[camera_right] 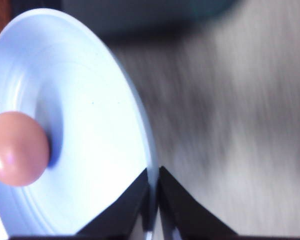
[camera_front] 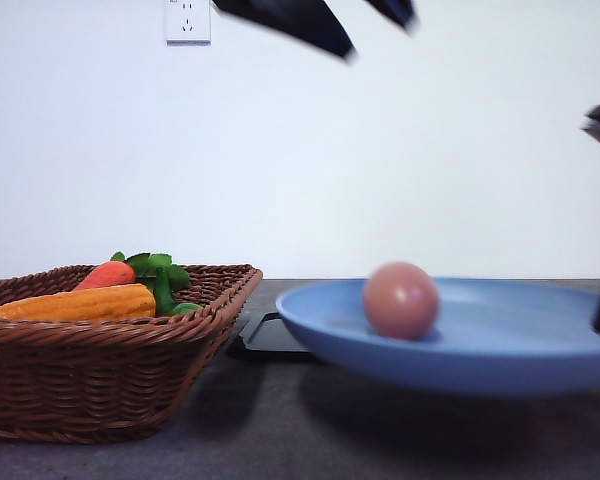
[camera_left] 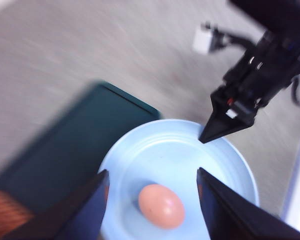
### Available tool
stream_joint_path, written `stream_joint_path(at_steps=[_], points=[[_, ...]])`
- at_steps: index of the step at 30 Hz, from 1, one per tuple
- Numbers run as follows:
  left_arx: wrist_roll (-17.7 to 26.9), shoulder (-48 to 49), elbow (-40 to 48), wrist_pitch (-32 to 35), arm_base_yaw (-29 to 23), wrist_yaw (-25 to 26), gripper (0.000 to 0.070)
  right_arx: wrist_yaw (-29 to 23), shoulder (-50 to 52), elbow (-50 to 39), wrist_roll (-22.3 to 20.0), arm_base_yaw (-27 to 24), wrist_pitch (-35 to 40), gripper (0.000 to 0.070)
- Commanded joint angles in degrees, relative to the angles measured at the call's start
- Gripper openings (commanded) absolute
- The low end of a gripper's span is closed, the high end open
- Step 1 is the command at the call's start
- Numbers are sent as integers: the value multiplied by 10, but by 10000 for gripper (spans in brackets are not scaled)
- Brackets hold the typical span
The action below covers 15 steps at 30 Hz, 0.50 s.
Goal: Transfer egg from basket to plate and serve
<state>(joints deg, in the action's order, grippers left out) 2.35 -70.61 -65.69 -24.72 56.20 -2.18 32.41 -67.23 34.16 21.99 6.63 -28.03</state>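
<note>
On the left of the bench [camera_front: 310, 440] stands the basket [camera_front: 100, 370], holding a corn cob [camera_front: 75, 303] and a carrot [camera_front: 107, 274] with green leaves. Just beside it lies a black tray [camera_front: 270, 338]. Over the tray's near edge the plate [camera_front: 500, 350] is lifted off the bench, the egg [camera_front: 401, 299] resting inside it. The left tool [camera_left: 152, 200] hangs above the egg, fingers spread wide, gripping nothing. At the right, the right tool [camera_right: 152, 192] is pinched closed on the plate's rim
</note>
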Motion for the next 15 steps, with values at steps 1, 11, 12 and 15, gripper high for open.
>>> stream_joint_path(at_steps=[1,11,12,15], points=[[-1,32,-8,-6,0,-15,361,6,-26,25,-12,-6,13,0],[1,202,-8,-75,-22,-124,361,6,-201,171,-22,-29,26,0],[1,215,-8,-81,-22,-132,361,6,-219,185,-24,-29,28,0],[0,250,-8,-96,-22,-151,361,6,-272,223,-26,-31,34,0]])
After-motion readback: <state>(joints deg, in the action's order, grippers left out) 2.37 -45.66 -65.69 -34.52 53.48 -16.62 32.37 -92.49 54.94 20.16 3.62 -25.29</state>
